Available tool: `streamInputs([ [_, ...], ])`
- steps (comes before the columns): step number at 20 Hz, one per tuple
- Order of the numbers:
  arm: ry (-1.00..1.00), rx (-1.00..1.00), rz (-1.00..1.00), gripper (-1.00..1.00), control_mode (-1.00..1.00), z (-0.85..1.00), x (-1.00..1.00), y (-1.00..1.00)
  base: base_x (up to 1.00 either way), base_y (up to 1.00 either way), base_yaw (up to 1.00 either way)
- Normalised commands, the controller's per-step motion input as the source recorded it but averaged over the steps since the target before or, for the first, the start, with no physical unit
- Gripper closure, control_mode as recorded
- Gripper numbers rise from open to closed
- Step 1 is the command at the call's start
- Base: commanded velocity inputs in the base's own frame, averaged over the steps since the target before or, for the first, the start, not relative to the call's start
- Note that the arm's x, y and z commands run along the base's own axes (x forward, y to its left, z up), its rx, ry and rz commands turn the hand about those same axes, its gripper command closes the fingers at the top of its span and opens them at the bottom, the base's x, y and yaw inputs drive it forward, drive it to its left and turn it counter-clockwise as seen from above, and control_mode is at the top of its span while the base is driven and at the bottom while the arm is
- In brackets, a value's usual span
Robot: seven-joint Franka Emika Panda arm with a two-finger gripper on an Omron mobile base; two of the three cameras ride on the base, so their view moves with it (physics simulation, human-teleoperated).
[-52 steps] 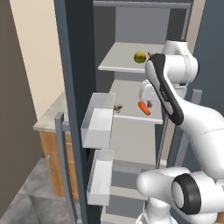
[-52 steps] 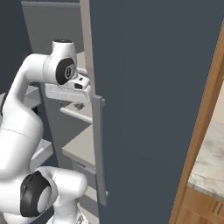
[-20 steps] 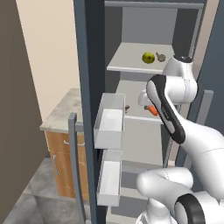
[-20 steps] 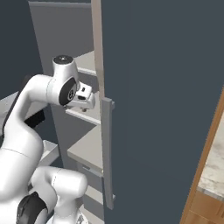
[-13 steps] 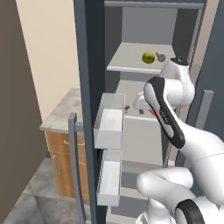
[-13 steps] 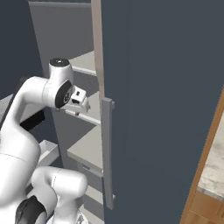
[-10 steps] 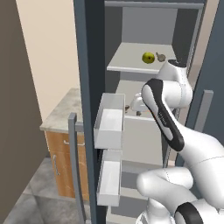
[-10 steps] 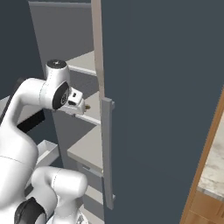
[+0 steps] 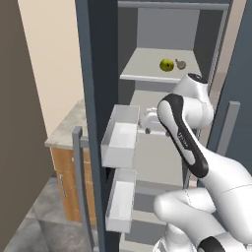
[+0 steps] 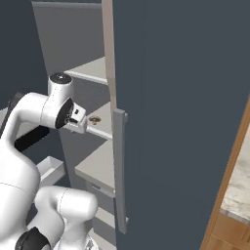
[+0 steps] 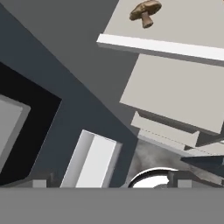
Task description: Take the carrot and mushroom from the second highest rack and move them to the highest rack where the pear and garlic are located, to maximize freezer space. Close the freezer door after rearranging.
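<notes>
The step in hand is judged to be the approach to the second highest rack, with nothing yet picked up. At the left of the left base view, the open freezer door [image 9: 98,98] with its bins [image 9: 120,135] is seen. Further right, the pear [image 9: 167,64] and garlic [image 9: 181,64] are seen on the highest rack [image 9: 147,74]. Just below, the gripper [image 9: 145,119] is held at the front of the second highest rack, its fingers spread wide and empty. In the hand view the mushroom [image 11: 145,11] is seen lying on that rack [image 11: 166,43], apart from the fingers. The carrot cannot be made out. Next, the open fingers would need to be brought around the mushroom and pressed together.
</notes>
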Motion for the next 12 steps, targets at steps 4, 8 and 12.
streamInputs([
  [4, 0.00, 0.02, 0.00, -1.00, -1.00, -0.04, 0.00, 0.44, 0.00, 0.00, 0.00],
  [8, 0.00, 0.05, 0.00, -1.00, -1.00, 0.00, 0.00, 0.00, 0.00, 0.00, 0.00],
  [12, -0.01, 0.00, 0.00, -1.00, -1.00, 0.01, -0.01, -0.54, 0.00, 0.00, 0.00],
])
